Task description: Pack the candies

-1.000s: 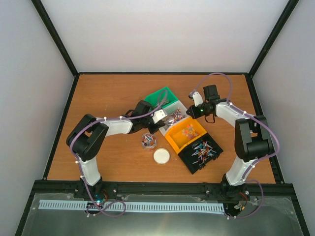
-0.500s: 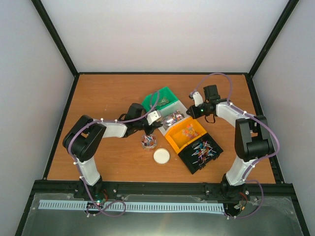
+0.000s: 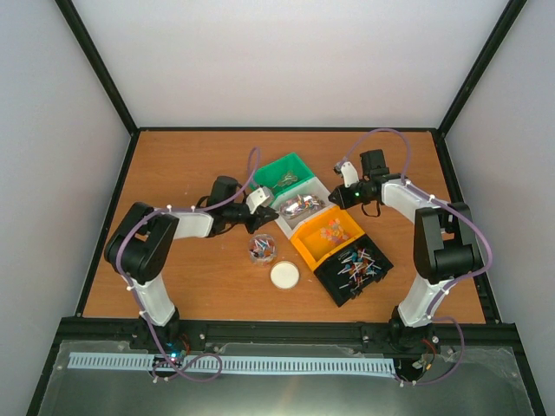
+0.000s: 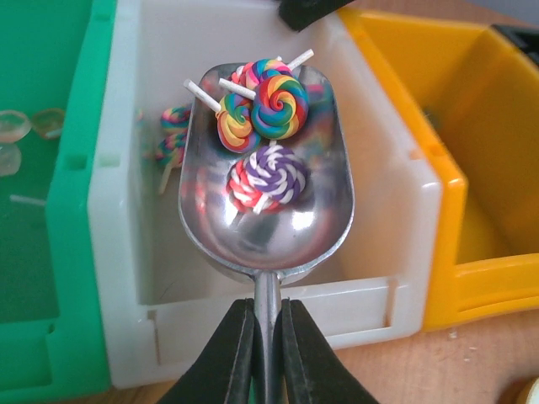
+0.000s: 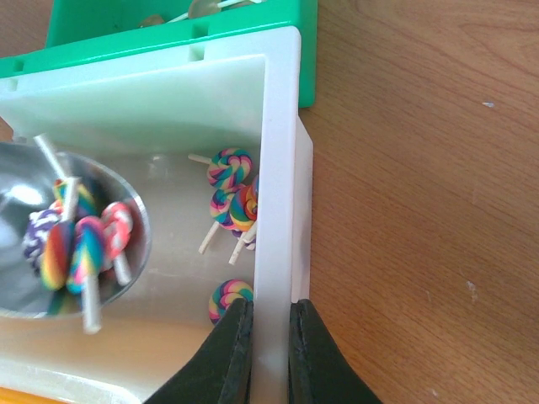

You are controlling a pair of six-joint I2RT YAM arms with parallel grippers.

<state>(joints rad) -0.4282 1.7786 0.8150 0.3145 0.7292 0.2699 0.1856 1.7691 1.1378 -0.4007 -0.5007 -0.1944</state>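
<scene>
Scoop (image 4: 278, 231) w/ candies (image 4: 269, 109) pulled back, now over white bin (image 4: 118, 210).

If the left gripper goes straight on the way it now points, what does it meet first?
Probably the far wall of the white bin, where the right gripper is clamped. The left gripper holds the scoop of candies over that bin; whether it clears the rim is unclear.

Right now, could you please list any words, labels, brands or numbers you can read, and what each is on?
None can be read in any view. The metal scoop, the candies, the white bin, the green bin and the orange bin show no lettering or numbers.
</scene>
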